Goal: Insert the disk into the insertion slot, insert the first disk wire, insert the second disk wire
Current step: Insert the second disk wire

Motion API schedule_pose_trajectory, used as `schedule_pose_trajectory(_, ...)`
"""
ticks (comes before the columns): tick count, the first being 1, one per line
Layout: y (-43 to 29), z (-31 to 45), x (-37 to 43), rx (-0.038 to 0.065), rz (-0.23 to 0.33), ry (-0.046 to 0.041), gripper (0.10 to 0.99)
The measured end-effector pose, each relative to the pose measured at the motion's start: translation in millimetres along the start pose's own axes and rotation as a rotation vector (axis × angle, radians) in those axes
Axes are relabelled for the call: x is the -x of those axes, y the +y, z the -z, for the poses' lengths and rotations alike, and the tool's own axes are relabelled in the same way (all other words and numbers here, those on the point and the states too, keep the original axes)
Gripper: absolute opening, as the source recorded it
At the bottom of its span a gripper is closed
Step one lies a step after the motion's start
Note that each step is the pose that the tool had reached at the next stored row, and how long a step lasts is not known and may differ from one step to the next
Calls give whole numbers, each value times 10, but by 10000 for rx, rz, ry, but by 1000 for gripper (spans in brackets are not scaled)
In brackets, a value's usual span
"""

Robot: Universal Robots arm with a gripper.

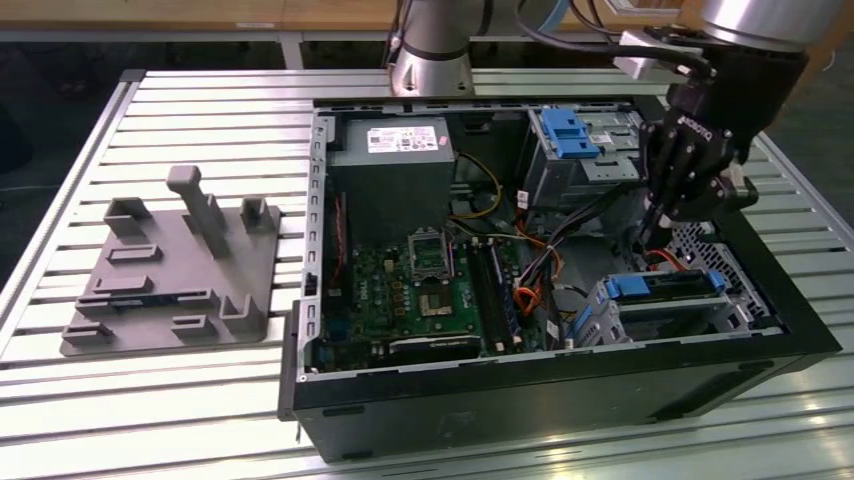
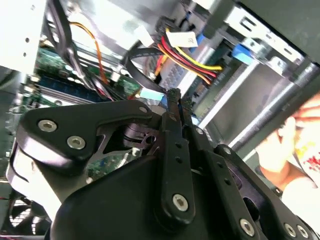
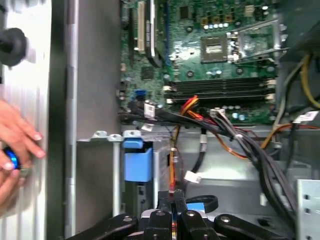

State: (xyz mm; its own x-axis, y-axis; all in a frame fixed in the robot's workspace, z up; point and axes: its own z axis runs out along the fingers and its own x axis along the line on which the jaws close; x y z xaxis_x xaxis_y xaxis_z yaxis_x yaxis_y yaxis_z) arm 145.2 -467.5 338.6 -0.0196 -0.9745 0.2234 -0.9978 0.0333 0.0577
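While the disk [image 1: 671,288] sits in the insertion slot [image 1: 674,322], lower right in the exterior view, the gripper [image 1: 654,238] hangs above, pinched narrow by an orange wire [image 3: 172,165].

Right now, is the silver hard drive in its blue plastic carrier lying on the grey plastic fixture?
No: the exterior view shows the drive in the grey perforated sheet-metal cage inside the black computer case.

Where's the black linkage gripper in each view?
Exterior view: black linkage gripper at the exterior view's right, inside the open black computer case, close to the silver disk in its bright blue carrier.
Second wrist view: gripper in the foreground, pointing toward the red-yellow wire bundle.
First wrist view: gripper in the foreground, green motherboard beyond.
Shared landmark: that motherboard.
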Motion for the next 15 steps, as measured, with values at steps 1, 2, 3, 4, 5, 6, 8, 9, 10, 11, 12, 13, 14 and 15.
schedule_pose_trajectory(1, 0, 0, -1, -11, 4, -131, 145)
schedule_pose_trajectory(2, -1, 0, -2, -21, 4, -248, 145)
schedule_pose_trajectory(3, -2, 0, -3, -26, -2, -334, 145)
schedule_pose_trajectory(4, -2, 1, -3, -29, -18, -405, 145)
schedule_pose_trajectory(5, -3, 0, -4, -28, -36, -455, 145)
schedule_pose_trajectory(6, -4, 0, -6, -24, -61, -481, 145)
schedule_pose_trajectory(8, -6, 2, -15, -11, -122, -497, 145)
schedule_pose_trajectory(9, -13, 2, -20, -7, -129, -498, 145)
schedule_pose_trajectory(10, -27, 3, -25, 2, -128, -499, 145)
schedule_pose_trajectory(11, -45, 3, -30, 18, -125, -500, 145)
schedule_pose_trajectory(12, -60, 3, -34, 33, -122, -507, 145)
schedule_pose_trajectory(13, -70, 3, -37, 41, -120, -527, 145)
schedule_pose_trajectory(14, -78, 3, -38, 46, -119, -562, 145)
schedule_pose_trajectory(15, -82, 3, -41, 51, -119, -608, 145)
